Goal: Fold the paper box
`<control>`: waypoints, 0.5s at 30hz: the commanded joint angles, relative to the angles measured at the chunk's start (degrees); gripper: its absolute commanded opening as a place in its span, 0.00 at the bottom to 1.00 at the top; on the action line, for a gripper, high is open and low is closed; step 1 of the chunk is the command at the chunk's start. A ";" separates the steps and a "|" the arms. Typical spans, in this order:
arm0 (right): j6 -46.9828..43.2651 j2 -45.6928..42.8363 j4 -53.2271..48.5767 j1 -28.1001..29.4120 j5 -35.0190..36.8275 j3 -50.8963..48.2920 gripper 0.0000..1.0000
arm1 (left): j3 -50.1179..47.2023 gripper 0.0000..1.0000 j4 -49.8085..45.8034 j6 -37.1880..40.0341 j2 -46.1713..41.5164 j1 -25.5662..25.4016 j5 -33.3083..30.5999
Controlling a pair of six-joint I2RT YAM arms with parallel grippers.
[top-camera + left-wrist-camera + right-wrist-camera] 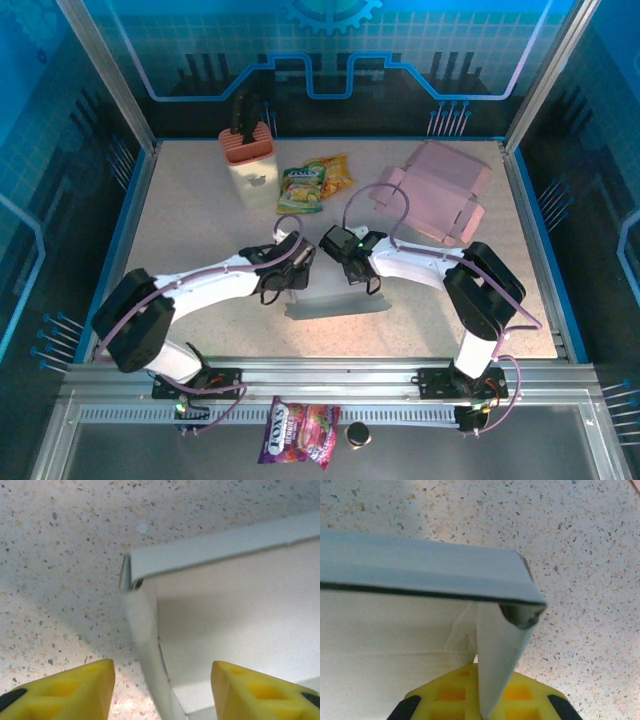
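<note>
Two yellow fingers (82, 685) of the left gripper (161, 680) spread astride one end wall, right gripper (476, 692) pinching the other end wall, one pale paper box (335, 302) at centre of the table (190, 240), one pink flattened box (440, 188), two snack packets (300, 188) behind

A pale paper box (336, 304) is seen lying on the speckled bench (200, 220), between the two arms. The left gripper (288, 272) and the right gripper (352, 268) are held at its two opposite end walls. Farther back, a pink carton (440, 190), a green snack packet (312, 184) and an orange-topped container (250, 165) are set well apart from it
</note>
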 commanded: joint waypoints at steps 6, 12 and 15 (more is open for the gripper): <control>1.05 -0.62 -1.35 0.04 1.73 1.37 0.00 | -3.65 0.54 2.36 2.62 -3.90 1.62 8.19; 5.19 2.88 -7.56 -0.94 2.84 4.99 0.00 | -0.08 0.54 -0.39 -1.48 -7.84 1.72 4.50; 11.40 7.07 -16.45 -3.54 3.07 9.90 0.00 | 4.59 0.54 -4.81 -4.14 -9.22 3.75 3.45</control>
